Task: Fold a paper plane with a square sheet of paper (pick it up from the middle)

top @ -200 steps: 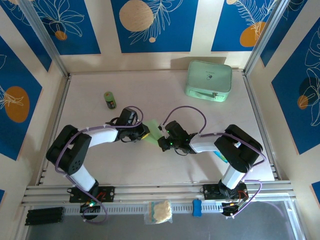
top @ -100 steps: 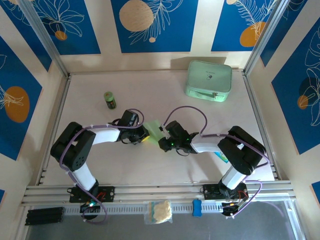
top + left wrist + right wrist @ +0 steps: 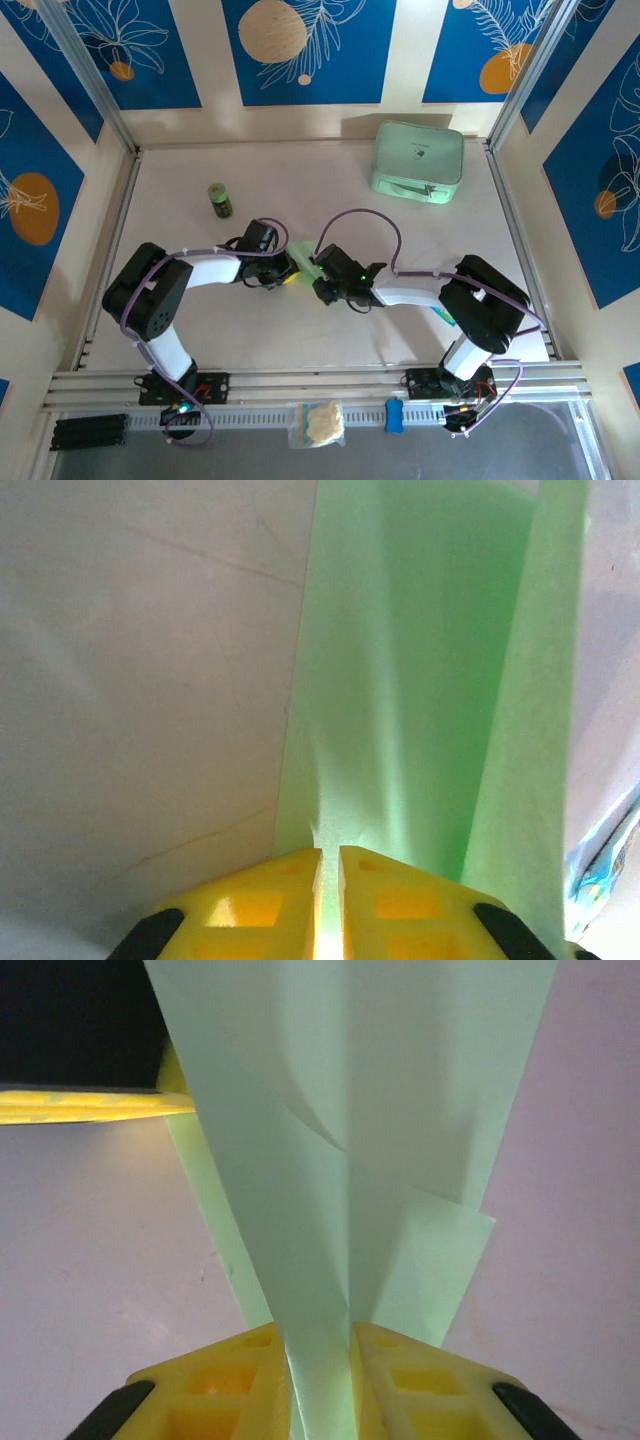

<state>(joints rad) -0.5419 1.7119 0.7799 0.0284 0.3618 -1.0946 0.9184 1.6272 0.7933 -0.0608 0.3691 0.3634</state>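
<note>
The folding looks partway done. The paper plane (image 3: pixel 306 262) is at the middle of the table (image 3: pixel 300 190), held from 1 side. The left gripper (image 3: pixel 330 852) has its jaws almost shut, pinching 1 edge. The right gripper (image 3: pixel 320 1338) has its jaws loosely around the folded layers. Next, I think, comes pressing a sharp crease, gently, so the thin paper does not tear.

No text, number or brand is legible in any view.
Mint-green case (image 3: pixel 417 160): there is a small dark mark near the middle of the lid, too small to tell whether it is a logo or lettering.
Small green bottle (image 3: pixel 219 200): any print on its side is too small and blurred to read.
</note>
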